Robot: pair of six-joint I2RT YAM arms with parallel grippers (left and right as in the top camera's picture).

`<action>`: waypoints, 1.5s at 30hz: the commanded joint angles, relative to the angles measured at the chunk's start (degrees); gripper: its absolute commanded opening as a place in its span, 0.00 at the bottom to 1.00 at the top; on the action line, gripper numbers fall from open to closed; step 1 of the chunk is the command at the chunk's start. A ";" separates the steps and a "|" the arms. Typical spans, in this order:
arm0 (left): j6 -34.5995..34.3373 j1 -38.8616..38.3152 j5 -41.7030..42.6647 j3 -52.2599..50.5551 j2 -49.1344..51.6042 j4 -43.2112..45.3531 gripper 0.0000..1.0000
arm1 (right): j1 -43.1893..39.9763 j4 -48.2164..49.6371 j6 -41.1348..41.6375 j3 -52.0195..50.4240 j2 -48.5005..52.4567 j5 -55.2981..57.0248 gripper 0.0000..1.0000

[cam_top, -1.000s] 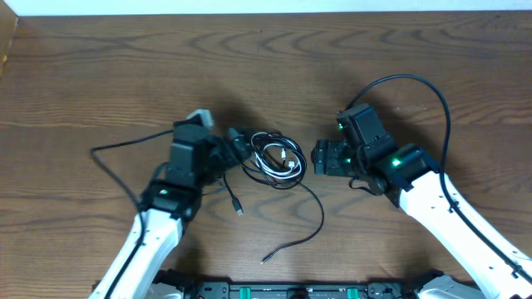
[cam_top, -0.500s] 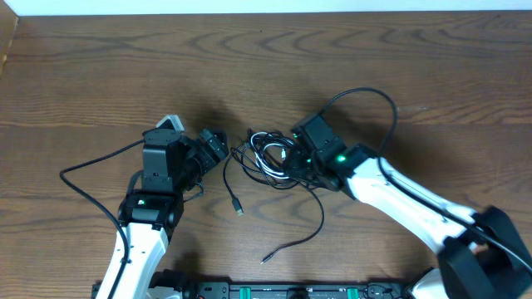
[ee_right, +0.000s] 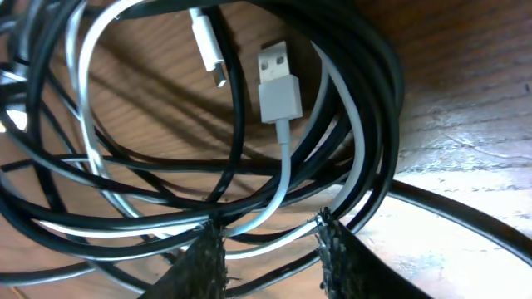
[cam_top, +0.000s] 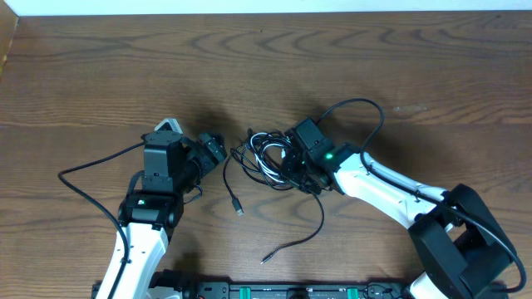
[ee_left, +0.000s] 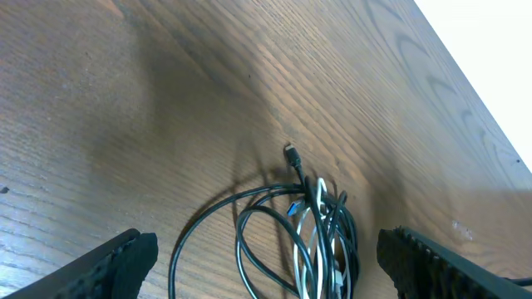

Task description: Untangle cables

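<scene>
The cables [cam_top: 270, 158] lie in a knot of black loops and one white cord at the table's middle. One black tail ends in a plug [cam_top: 238, 210], and another trails to a plug end [cam_top: 264, 259] near the front. My right gripper [cam_top: 293, 170] sits on the knot's right side. In the right wrist view its jaws [ee_right: 268, 249] have closed in around white and black strands, with a white USB plug [ee_right: 278, 83] just ahead. My left gripper [cam_top: 214, 149] stands open left of the knot. In the left wrist view the cables [ee_left: 320, 224] lie between its wide-apart fingers [ee_left: 274, 266].
The left arm's own thick black cord [cam_top: 91, 162] loops out over the table to the left. The right arm's cord [cam_top: 357, 104] arches behind that arm. The wooden table [cam_top: 399, 50] stretches back to a white far edge.
My right arm swung left onto the knot and narrowed its jaws around strands. My left arm drew back to the left off the knot, still open.
</scene>
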 commanded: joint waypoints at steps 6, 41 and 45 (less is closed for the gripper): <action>1.01 0.22 -0.92 0.42 -0.13 -0.04 0.91 | 0.74 5.27 0.72 0.33 7.67 1.86 0.23; 1.01 0.22 -0.92 0.42 -0.11 -1.97 0.98 | 2.54 -2.60 -9.14 0.28 -11.39 11.89 0.27; 1.01 0.22 -0.90 0.42 -0.11 -1.95 0.98 | 2.60 -0.50 -8.24 0.28 -6.40 10.10 0.28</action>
